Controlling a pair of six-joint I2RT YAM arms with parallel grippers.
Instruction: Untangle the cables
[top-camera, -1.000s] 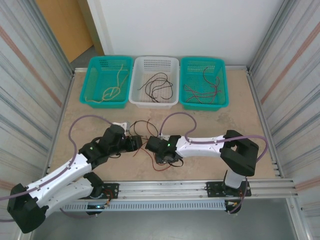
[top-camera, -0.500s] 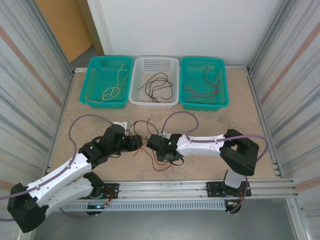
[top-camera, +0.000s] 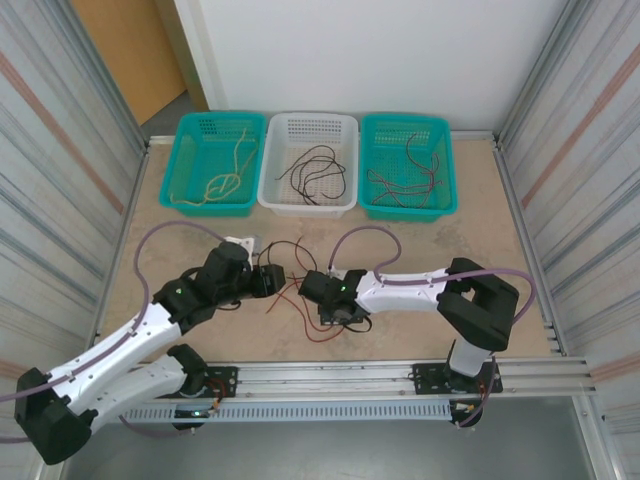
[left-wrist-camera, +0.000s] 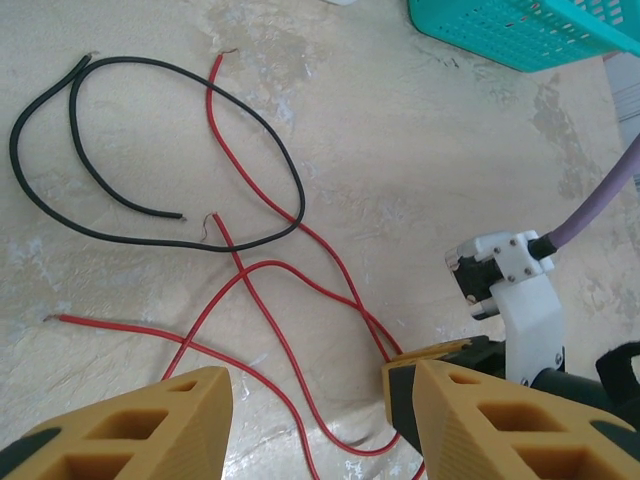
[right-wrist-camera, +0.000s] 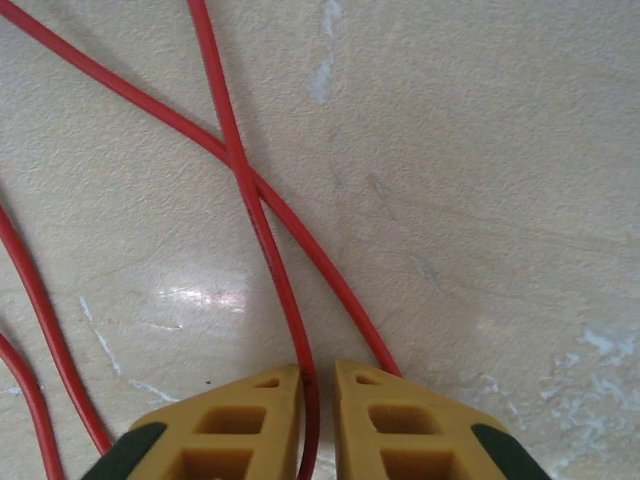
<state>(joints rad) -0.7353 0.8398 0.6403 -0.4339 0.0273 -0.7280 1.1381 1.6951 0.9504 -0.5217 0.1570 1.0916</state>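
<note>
Tabletop (right-wrist-camera: 480, 150), red cable (right-wrist-camera: 272, 268) lost between fingers (right-wrist-camera: 230, 420)

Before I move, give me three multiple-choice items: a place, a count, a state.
1. The thin tan cable lies: A) on the tabletop B) in the left teal plastic basket C) in a gripper.
2. Plastic baskets along the far edge: A) two B) four C) three.
3. The left gripper is: A) open B) shut on black wire C) shut on red wire.
1B, it coils inside that basket; 2C, two teal flank a white plastic basket; 3A, its yellow fingers stand apart, nothing gripped.
</note>
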